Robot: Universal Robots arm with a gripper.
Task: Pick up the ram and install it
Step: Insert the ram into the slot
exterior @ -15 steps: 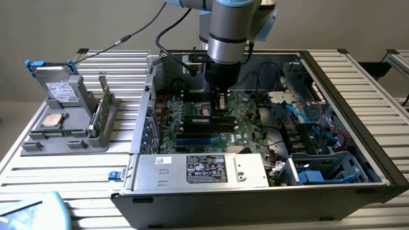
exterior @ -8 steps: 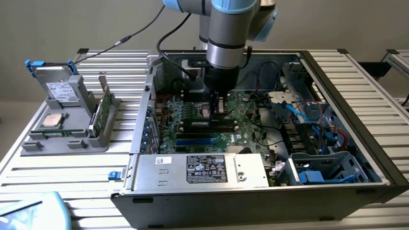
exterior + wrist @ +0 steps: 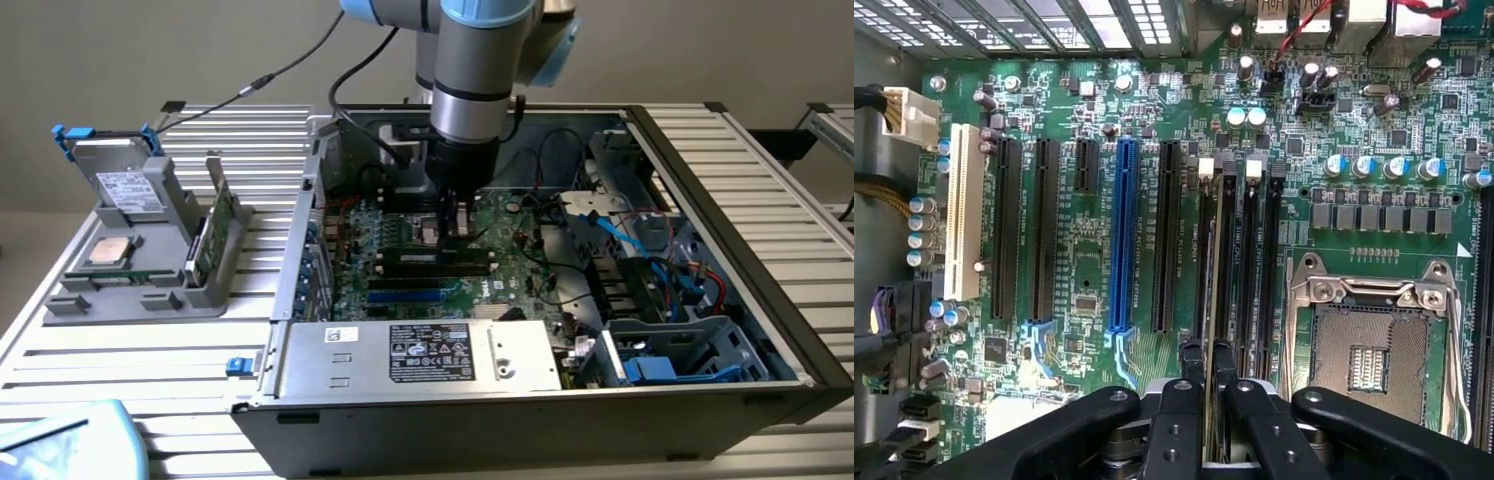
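Right, the arm is reaching straight down into the open computer case (image 3: 787, 330) on the slatted bench (image 3: 134, 360). Its tool (image 3: 458, 222) hangs low over the motherboard (image 3: 1084, 300). From the wrist view the two black fingers (image 3: 1176, 420) are pressed close together, pinching the ram (image 3: 1208, 400) edge-on between them (just a thin sliver from this angle). The stick lines up with the bank of black memory slots (image 3: 1264, 260), over the outermost slot, the one farthest from the processor socket. I can't tell whether it is touching the slot. That open socket (image 3: 1374, 350) sits on one side of the bank, and a long blue slot (image 3: 1122, 240) on the other. A silver power supply (image 3: 427, 352) with a black label lies along the near edge of the case. Off to the exterior view's left, well apart from the case, a grey holder (image 3: 134, 290) sits on the bench. It carries a square silver chip (image 3: 110, 252) lying flat and a green card (image 3: 214, 225) standing upright.
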